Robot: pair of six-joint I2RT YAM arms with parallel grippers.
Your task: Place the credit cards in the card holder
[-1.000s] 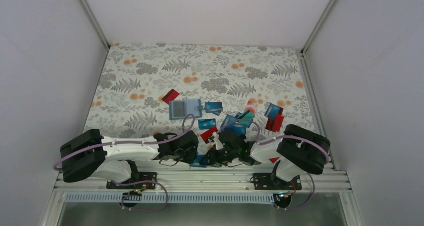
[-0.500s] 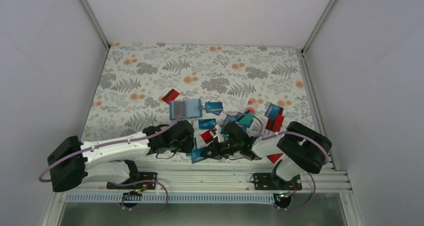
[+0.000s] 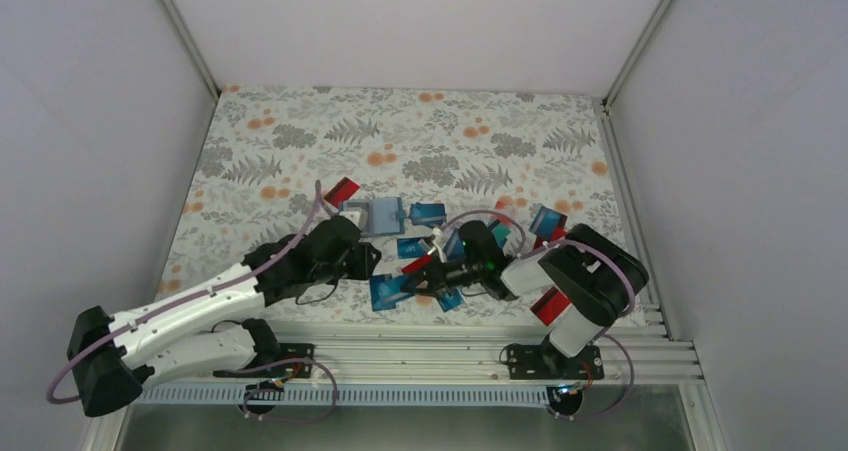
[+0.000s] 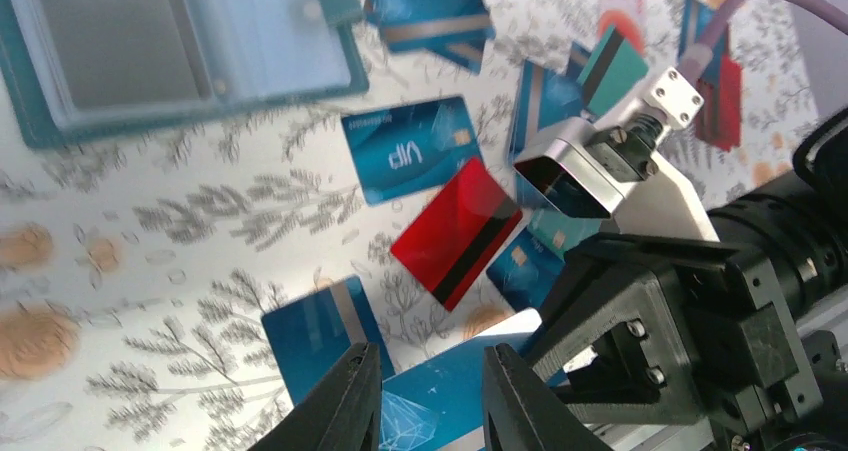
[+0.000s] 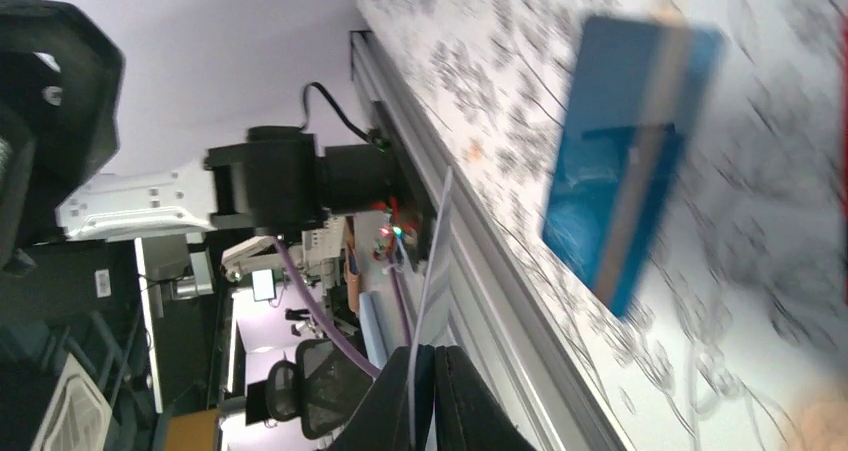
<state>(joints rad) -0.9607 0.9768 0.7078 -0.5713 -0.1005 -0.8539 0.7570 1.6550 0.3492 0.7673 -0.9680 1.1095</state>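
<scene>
The card holder (image 3: 375,216) lies open on the table; the left wrist view shows its pale blue pockets (image 4: 180,41). My right gripper (image 3: 425,276) is shut on a blue credit card (image 3: 388,289) and holds it just above the table. In the right wrist view (image 5: 435,356) that card shows edge-on (image 5: 432,261). My left gripper (image 3: 368,263) is open, below the holder. In the left wrist view (image 4: 430,351) its fingers straddle the held card (image 4: 470,391) without touching it. Loose cards lie nearby: a blue VIP card (image 4: 410,149), a red one (image 4: 455,231), a blue one (image 4: 320,336).
Several more blue, teal and red cards lie to the right of the holder (image 3: 490,236). One red card (image 3: 343,189) lies behind the holder, another (image 3: 548,306) under the right arm. The metal rail (image 3: 400,356) runs along the near table edge.
My left arm has stretched forward and up toward the card holder. My right gripper has carried the blue card away from the near edge, toward the table's middle.
</scene>
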